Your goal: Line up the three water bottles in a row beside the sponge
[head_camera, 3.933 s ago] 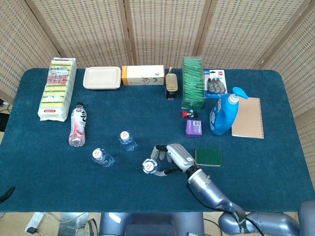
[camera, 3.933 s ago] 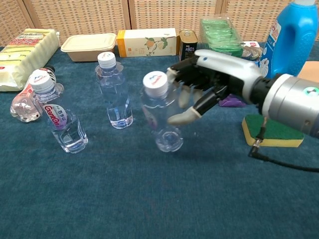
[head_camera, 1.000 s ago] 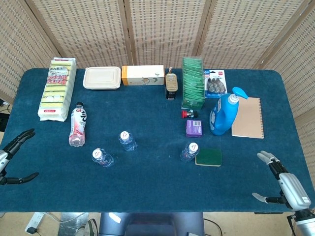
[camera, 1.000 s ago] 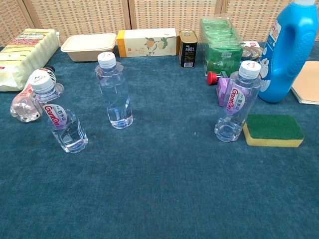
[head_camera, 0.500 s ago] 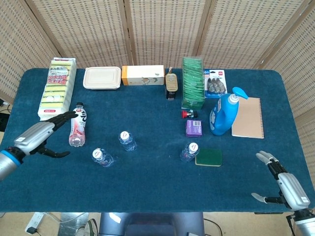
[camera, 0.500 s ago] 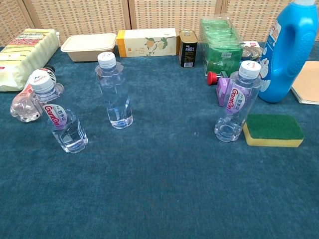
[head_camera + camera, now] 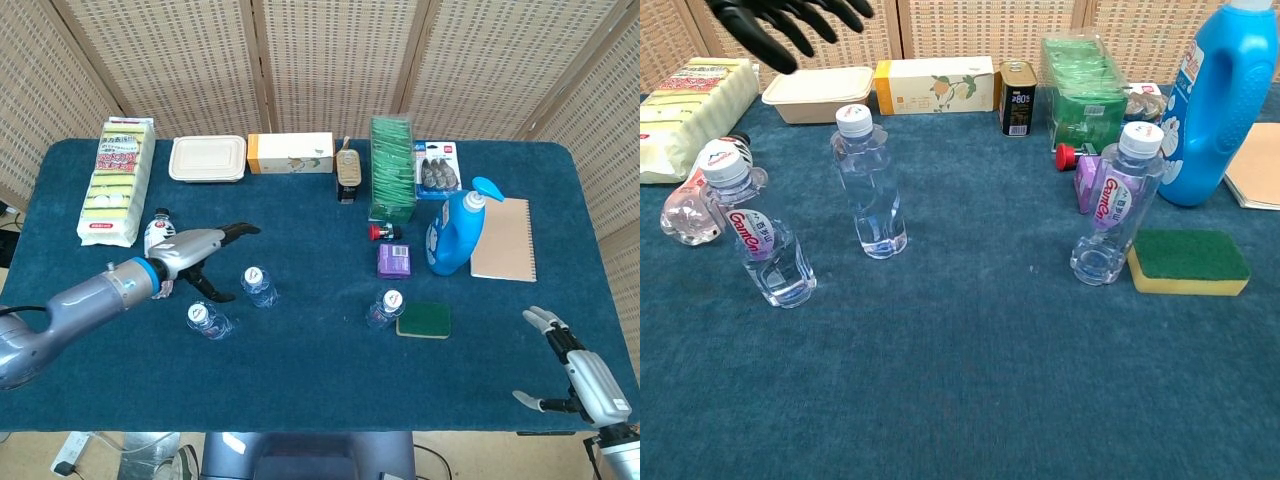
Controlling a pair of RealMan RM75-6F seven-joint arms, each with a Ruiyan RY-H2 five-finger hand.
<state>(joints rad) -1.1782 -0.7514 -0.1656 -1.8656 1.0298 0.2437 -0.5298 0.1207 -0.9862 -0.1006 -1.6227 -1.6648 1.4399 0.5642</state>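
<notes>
Pack of yellow sponges (image 7: pixel 116 181) at upper left, beige lidded container (image 7: pixel 208 158), orange-and-white box (image 7: pixel 291 153), small tin (image 7: pixel 347 168), green packets (image 7: pixel 392 165) along the top, blue detergent bottle (image 7: pixel 455 228) and brown notebook (image 7: pixel 503 240) at right, purple packet (image 7: pixel 394 260) mid-frame.

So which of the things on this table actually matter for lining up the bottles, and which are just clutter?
Job:
bottle by the sponge
middle bottle
left bottle
sponge
left hand, open, above the bottles

Lying about:
detergent jug
pink drink bottle
food container
notebook
sponge multipack
</notes>
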